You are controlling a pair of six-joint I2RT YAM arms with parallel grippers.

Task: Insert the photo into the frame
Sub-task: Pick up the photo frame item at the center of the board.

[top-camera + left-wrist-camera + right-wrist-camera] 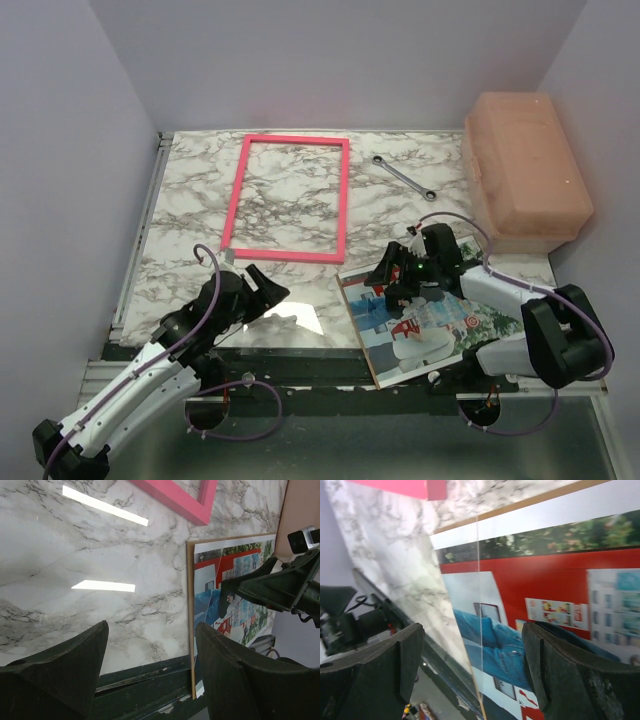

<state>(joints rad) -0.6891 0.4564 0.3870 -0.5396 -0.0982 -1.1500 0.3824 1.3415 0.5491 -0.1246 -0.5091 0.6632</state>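
Photo (420, 335) flat, picture-up, near table edge; pink frame (285, 254) flat just beyond

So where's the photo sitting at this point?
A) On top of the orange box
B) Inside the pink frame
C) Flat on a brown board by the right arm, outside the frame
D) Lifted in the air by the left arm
C: the photo lies picture side up on a brown board, apart from the pink frame, whose opening shows only the marble table.
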